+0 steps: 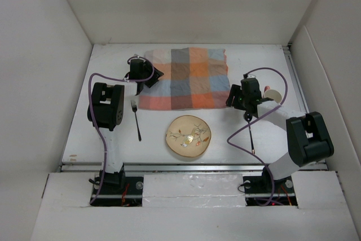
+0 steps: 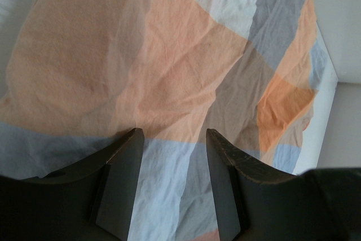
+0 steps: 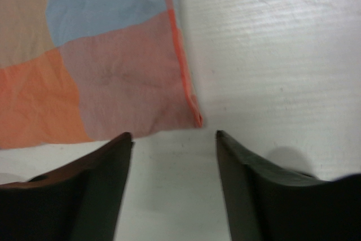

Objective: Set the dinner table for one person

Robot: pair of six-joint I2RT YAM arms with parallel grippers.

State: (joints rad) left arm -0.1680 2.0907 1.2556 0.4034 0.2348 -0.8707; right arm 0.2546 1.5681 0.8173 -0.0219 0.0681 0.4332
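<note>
The white dinner table [image 1: 256,60] carries an orange, grey and pink checked cloth [image 1: 186,77] spread flat at the back middle. My left gripper [image 1: 148,75] hovers over the cloth's left edge. In the left wrist view this gripper [image 2: 174,134] is open, with wrinkled cloth [image 2: 169,66] showing between the fingers and nothing pinched. My right gripper [image 1: 234,99] is at the cloth's near right corner. The right wrist view shows the gripper [image 3: 172,135] open above bare table [image 3: 271,55], the cloth corner [image 3: 192,111] just ahead of the fingertips.
A cream patterned plate [image 1: 188,134] lies in front of the cloth. A dark fork [image 1: 136,119] lies to its left near the left arm. A pale cup [image 1: 273,95] stands behind the right wrist. A thin dark utensil [image 1: 250,135] lies under the right arm. White walls enclose the table.
</note>
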